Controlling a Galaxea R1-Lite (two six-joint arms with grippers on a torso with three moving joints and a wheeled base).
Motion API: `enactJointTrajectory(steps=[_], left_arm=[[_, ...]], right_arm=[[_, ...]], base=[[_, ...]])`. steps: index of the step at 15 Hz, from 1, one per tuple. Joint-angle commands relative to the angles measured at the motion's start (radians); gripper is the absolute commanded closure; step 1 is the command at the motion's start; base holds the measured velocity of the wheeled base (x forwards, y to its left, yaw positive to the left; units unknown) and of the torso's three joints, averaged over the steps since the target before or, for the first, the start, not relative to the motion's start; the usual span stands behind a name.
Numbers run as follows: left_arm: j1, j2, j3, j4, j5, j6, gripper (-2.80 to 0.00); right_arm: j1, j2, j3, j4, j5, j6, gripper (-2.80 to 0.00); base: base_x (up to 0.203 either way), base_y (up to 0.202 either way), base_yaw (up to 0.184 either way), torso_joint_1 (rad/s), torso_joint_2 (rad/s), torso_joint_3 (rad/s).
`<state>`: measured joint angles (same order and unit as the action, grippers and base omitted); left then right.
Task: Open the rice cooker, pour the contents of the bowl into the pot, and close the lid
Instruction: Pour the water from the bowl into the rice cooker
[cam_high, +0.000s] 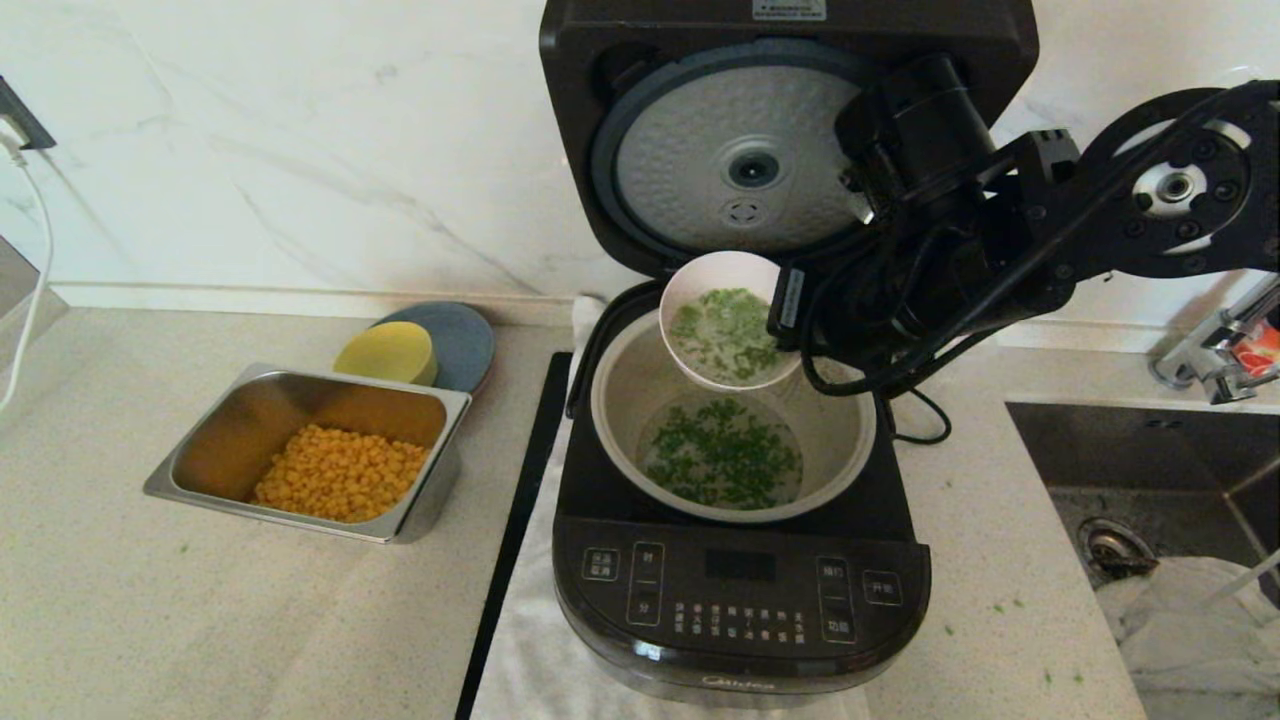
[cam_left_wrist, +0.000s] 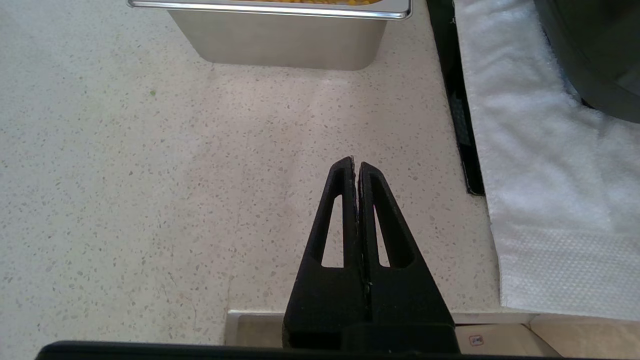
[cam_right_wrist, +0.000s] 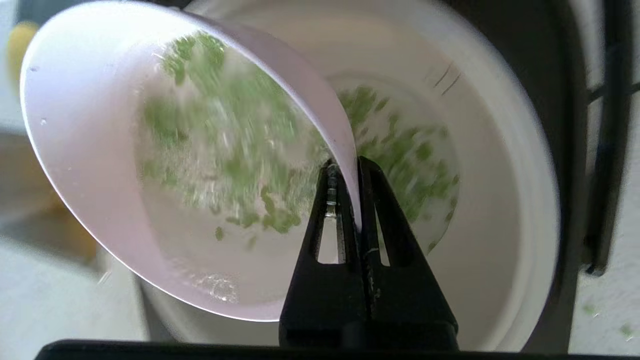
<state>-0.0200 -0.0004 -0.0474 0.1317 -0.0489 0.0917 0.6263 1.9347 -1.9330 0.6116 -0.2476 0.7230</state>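
The black rice cooker (cam_high: 740, 590) stands open, its lid (cam_high: 740, 170) upright with the dimpled silver disc facing me. Inside, the pale pot (cam_high: 620, 385) holds chopped green herb bits in liquid (cam_high: 725, 455). My right gripper (cam_right_wrist: 349, 165) is shut on the rim of the small white bowl (cam_high: 715, 275), which hangs tilted over the pot's back edge. Green bits (cam_right_wrist: 220, 125) cling to the bowl's pink inside (cam_right_wrist: 90, 150). My left gripper (cam_left_wrist: 356, 165) is shut and holds nothing, low over the counter left of the cooker.
A steel tray (cam_high: 200, 465) of yellow corn sits left of the cooker, with a yellow dish (cam_high: 385, 352) on a grey plate (cam_high: 465, 340) behind it. A white towel (cam_left_wrist: 540, 175) lies under the cooker. A sink (cam_high: 1150, 490) and tap (cam_high: 1215, 350) are on the right.
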Motion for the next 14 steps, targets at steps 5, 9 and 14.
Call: enactJointTrajectory(steps=[5, 9, 14], left_arm=[[0.001, -0.001, 0.0, 0.0, 0.0, 0.002, 0.0], [0.0, -0.001, 0.0, 0.001, 0.0, 0.0, 0.0], [0.0, -0.001, 0.0, 0.0, 0.0, 0.0, 0.0]], right_arm=[[0.027, 0.021, 0.023, -0.023, -0.166, -0.035, 0.0], [0.039, 0.009, 0.142, -0.242, -0.271, -0.142, 0.0], [0.083, -0.049, 0.36, -0.579, -0.379, -0.341, 0.0]], base=[[0.0, 0.0, 0.0, 0.0, 0.0, 0.0], [0.0, 0.0, 0.0, 0.0, 0.0, 0.0], [0.0, 0.0, 0.0, 0.0, 0.0, 0.0]])
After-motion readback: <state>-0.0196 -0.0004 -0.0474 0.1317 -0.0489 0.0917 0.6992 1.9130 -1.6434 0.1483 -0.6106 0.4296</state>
